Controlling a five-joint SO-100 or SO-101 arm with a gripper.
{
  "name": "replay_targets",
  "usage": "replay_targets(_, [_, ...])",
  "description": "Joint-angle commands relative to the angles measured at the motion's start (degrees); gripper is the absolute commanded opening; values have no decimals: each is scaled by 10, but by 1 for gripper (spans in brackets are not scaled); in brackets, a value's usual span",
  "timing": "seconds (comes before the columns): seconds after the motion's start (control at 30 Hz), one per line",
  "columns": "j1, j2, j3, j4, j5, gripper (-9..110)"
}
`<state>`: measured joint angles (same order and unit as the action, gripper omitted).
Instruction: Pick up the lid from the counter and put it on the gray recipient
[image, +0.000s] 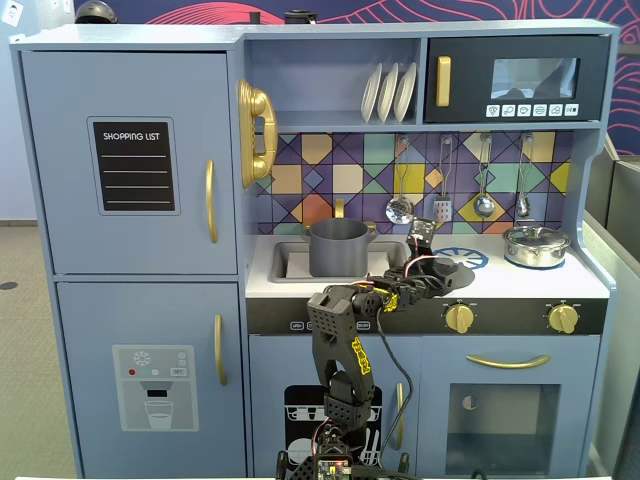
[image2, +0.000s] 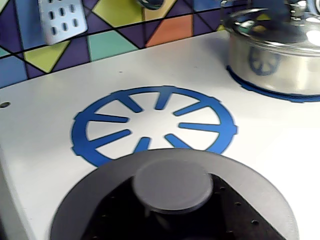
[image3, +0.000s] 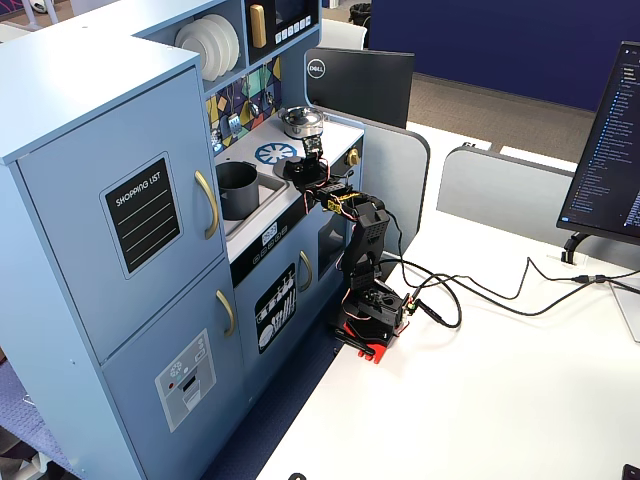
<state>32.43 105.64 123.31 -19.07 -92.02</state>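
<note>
The dark gray lid (image2: 260, 187) fills the bottom of the wrist view, its round knob (image2: 172, 184) in the middle, and overlaps the front of the blue burner ring (image2: 85, 140) on the white counter (image2: 40, 150). My gripper (image2: 172, 212) is shut on the knob, with black fingers (image2: 112, 220) pressed against it on both sides. In a fixed view the lid (image: 452, 270) is at the gripper (image: 428, 272), at about counter level. I cannot tell if it is lifted. The gray pot (image: 338, 250) stands open in the sink to the left and also shows in a fixed view (image3: 238, 190).
A shiny chrome pot with its lid (image: 536, 246) stands on the right burner, close in the wrist view (image2: 280, 60). Utensils (image: 400, 205) hang on the backsplash above the counter. The sink (image: 288, 262) is recessed around the gray pot.
</note>
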Motion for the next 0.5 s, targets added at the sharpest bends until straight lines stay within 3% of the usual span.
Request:
replay_targets(0.0, [-15,2,-33,-20,-5,0])
replay_targets(0.23, [-21,28,-72,-2,-9,0])
replay_targets(0.47, [-34,79,-192,115,-4,0])
